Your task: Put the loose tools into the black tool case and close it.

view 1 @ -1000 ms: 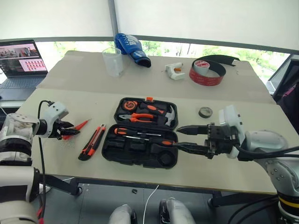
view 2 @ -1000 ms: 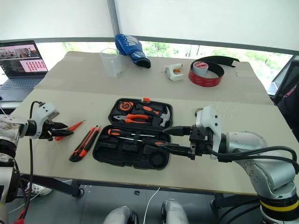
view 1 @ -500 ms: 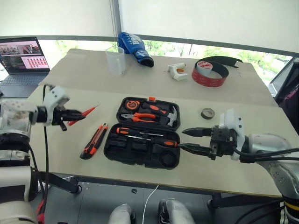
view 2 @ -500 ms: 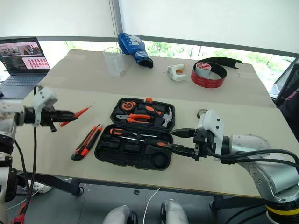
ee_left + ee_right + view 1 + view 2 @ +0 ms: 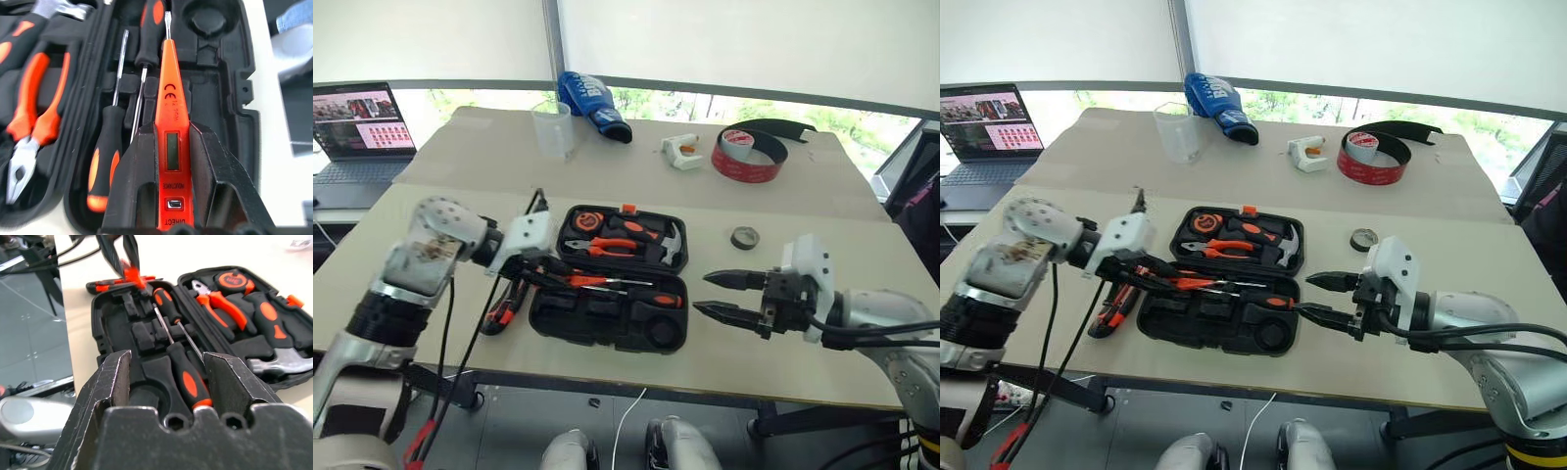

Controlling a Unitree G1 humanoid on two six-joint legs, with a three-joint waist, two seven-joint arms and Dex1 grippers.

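Note:
The black tool case (image 5: pixel 599 339) lies open mid-table. Two orange-and-black screwdrivers (image 5: pixel 648 299) (image 5: pixel 105 147) rest in its near half. My left gripper (image 5: pixel 544 277) is shut on the thin red screwdriver (image 5: pixel 172 112), holding it just above the case's left part with its tip pointing along the slots. The utility knife (image 5: pixel 503 305) lies on the table left of the case, partly hidden by that gripper. Right of the case, my right gripper (image 5: pixel 728 296) hovers open and holds nothing. The small dark tape roll (image 5: pixel 743 236) sits on the table beyond it.
Pliers, a tape measure and a hammer (image 5: pixel 672 245) fill the case's far half. At the back stand a clear cup (image 5: pixel 553 127), a blue boxing glove, a white glue gun (image 5: pixel 683 149) and a big red tape roll (image 5: pixel 749 152). A laptop (image 5: pixel 357 122) sits far left.
My left gripper closed on the red screwdriver and carried it right from the table's left side to over the case, rolling as it went. The right gripper has barely shifted.

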